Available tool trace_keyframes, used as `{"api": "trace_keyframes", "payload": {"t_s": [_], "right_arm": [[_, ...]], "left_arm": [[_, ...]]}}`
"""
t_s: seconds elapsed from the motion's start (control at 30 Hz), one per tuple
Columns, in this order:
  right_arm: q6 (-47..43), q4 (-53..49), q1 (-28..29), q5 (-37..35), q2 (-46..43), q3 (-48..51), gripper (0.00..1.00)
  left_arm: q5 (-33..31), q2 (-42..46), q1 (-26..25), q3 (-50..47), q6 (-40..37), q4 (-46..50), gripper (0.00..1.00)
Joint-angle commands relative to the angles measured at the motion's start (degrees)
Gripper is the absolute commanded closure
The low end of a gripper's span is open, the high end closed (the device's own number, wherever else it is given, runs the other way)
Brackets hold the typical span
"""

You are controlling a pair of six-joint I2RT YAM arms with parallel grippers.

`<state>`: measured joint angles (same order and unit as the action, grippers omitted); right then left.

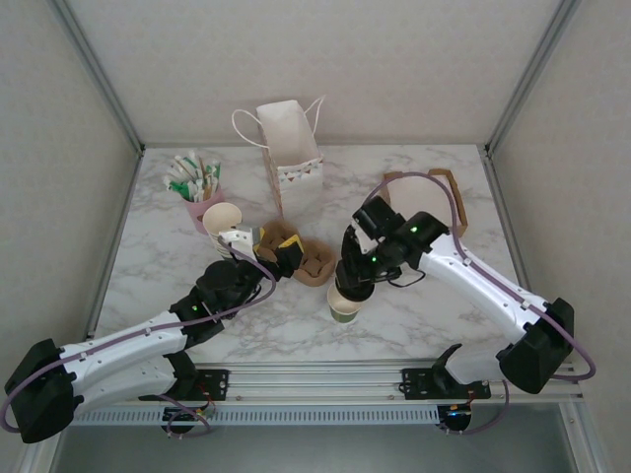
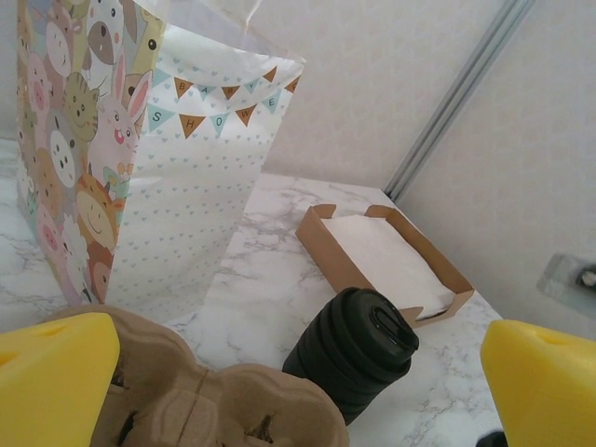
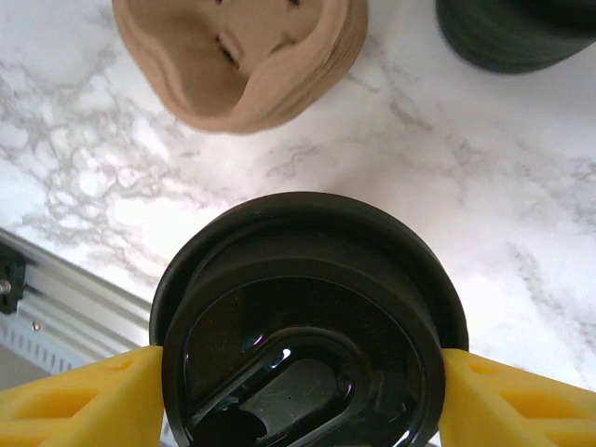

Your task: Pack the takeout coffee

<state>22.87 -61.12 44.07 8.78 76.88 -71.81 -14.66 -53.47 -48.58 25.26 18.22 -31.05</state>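
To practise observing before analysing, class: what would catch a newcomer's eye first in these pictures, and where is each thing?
First, the takeout coffee's glossy black lid, at the front of the table, held between the yellow fingers of the right gripper. Next, the animal-print gift bag standing upright at the back, with the cardboard cup carrier lying in front of it.

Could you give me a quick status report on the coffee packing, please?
Left gripper open at the cup carrier. Right gripper shut on the takeout coffee's lid, cup upright below. Cup carrier and black cylinder nearby, not touching it.
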Motion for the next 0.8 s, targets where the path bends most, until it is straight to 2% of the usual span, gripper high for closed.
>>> {"api": "trace_keyframes", "payload": {"t_s": [0.0, 0.47, 0.77], "right_arm": [[1.3, -1.83, 2.17, -1.98, -1.67, 1.45, 0.3], [2.71, 1.41, 7.22, -9.37, -2.41, 4.97, 0.29], [1.86, 4.71, 8.34, -10.09, -3.5, 5.8, 0.3]], "left_arm": [[-0.82, -0.49, 0.33, -0.2, 0.5, -1.47, 0.0], [-0.7, -1.03, 0.33, -0.21, 0.33, -1.65, 0.0], [-0.66, -1.27, 0.35, -0.21, 0.2, -1.67, 0.0]]}}
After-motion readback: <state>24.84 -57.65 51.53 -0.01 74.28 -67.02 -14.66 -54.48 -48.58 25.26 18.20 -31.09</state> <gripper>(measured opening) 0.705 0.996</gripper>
